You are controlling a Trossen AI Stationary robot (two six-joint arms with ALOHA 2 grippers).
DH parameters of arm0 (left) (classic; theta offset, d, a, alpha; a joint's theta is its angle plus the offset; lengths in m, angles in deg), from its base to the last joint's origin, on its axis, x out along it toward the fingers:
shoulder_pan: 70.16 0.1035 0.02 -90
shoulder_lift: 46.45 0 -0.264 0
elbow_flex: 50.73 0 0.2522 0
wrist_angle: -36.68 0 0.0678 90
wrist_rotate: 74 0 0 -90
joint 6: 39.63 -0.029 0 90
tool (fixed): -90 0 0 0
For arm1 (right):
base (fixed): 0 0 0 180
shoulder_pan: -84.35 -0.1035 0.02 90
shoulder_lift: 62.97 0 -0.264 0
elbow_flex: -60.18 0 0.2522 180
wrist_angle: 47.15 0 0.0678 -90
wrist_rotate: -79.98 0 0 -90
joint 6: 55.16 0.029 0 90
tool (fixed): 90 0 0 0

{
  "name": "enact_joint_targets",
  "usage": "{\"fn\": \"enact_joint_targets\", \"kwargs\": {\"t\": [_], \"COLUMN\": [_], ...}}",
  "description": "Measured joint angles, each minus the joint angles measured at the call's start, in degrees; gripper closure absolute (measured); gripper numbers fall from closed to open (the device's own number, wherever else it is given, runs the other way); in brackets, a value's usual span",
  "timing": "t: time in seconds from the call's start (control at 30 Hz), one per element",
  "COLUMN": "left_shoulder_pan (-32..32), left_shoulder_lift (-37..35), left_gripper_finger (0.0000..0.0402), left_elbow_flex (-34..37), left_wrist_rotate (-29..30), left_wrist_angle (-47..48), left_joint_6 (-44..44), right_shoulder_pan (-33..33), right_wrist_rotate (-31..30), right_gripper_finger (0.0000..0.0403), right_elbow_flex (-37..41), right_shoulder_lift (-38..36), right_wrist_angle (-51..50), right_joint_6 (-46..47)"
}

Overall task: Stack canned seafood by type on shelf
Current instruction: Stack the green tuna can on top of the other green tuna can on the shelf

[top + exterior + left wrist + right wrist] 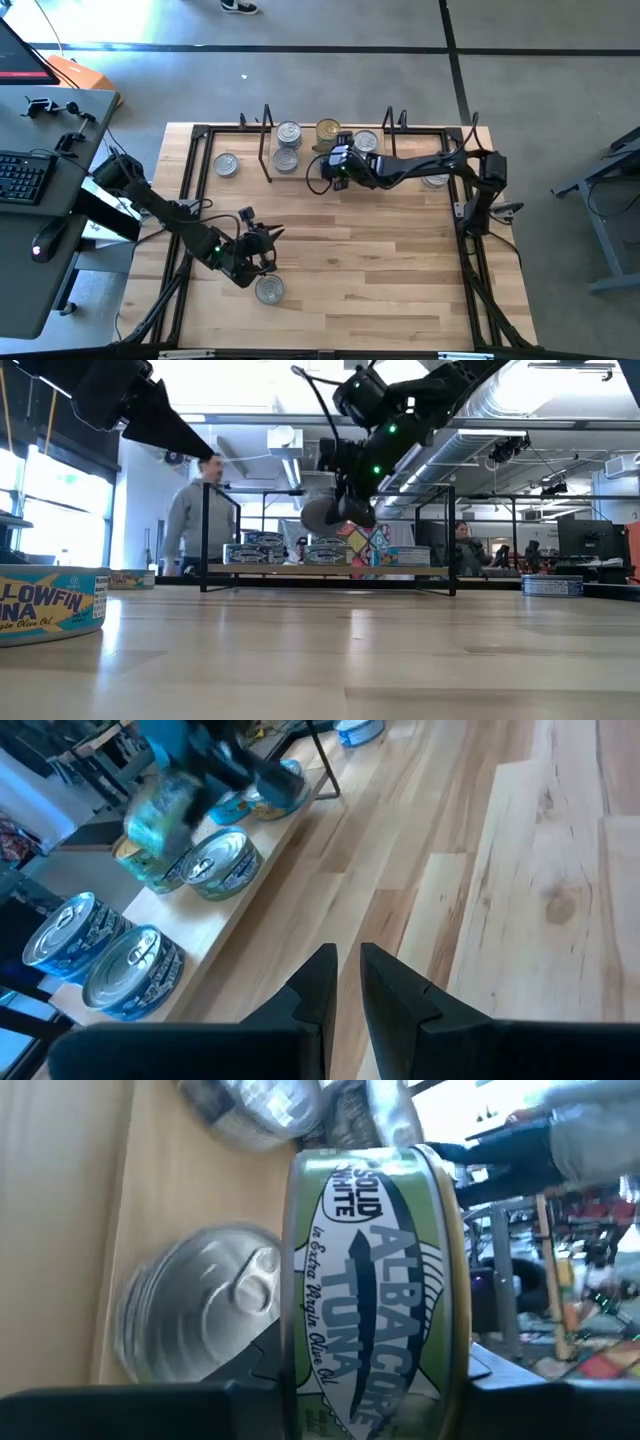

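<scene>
Right gripper (338,163) over shelf (330,172), clamped on green albacore tuna tin (375,1280) held on edge, clear of board. Just below it on shelf: silver-lidded tin (200,1315). Gold-lidded tin (328,130) just behind gripper, stack of silver-lidded tins (288,145) to one side.

Left gripper (262,243) well above table near front, well apart from shelf, fingers (320,982) nearly together with slim gap, holding nothing. Lone yellowfin tin (269,289) on table just beside it.

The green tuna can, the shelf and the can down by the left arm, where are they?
green tuna can (375,1280), right wrist view, on its label.
shelf (305,172), high view, bare board.
lone can (269,290), high view, on its lid.
</scene>
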State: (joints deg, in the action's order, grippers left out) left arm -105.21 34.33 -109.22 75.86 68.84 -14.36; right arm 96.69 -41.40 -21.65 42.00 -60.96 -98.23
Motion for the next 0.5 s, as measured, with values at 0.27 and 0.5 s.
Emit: {"fn": "enact_joint_targets", "kwargs": {"t": [0.27, 0.5], "left_shoulder_pan": [-0.6, -0.7], "left_shoulder_lift": [0.0, 0.0], "left_gripper_finger": [0.036, 0.036], "left_elbow_flex": [0.0, 0.0], "left_wrist_rotate": [0.0, 0.0], "left_wrist_angle": [-0.9, -0.8], "left_joint_6": [-0.3, 0.0], "right_shoulder_pan": [0.0, 0.0], "right_wrist_rotate": [-0.1, -0.1], "right_gripper_finger": [0.0281, 0.0257], "right_elbow_flex": [0.0, 0.0], "right_shoulder_lift": [2.0, 1.9], "right_wrist_angle": [-0.6, -0.6], "right_joint_6": [-2.0, -3.0]}}
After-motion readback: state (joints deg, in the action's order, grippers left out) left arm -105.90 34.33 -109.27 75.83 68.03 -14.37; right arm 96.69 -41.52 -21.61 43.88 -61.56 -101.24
